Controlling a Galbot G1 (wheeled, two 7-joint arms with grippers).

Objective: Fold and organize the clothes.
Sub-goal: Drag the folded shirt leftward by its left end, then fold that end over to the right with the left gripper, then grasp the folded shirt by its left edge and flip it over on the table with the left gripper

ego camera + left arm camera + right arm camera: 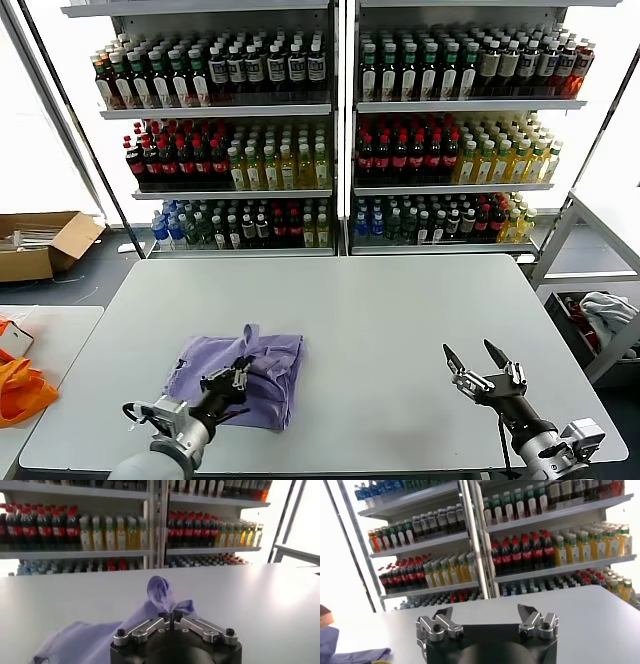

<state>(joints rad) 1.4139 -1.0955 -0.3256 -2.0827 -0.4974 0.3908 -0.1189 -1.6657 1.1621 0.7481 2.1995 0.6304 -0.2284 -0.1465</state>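
Observation:
The lavender T-shirt (258,366) lies loosely folded on the grey table (400,320), left of centre near the front. My left gripper (236,374) is raised over it and is shut on a pinch of its fabric. In the left wrist view the gripper (171,615) has its jaws closed, and a bunched fold of the T-shirt (159,592) rises just beyond the tips. My right gripper (477,360) is open and empty above the table's front right, well apart from the shirt. In the right wrist view that gripper (484,612) has its jaws wide apart, and the shirt's edge (335,647) shows far off.
Shelves of bottles (330,130) stand behind the table. An orange cloth (18,388) lies on a side table at the left. A cardboard box (40,243) sits on the floor at back left. A bin with grey-white clothes (600,320) stands at the right.

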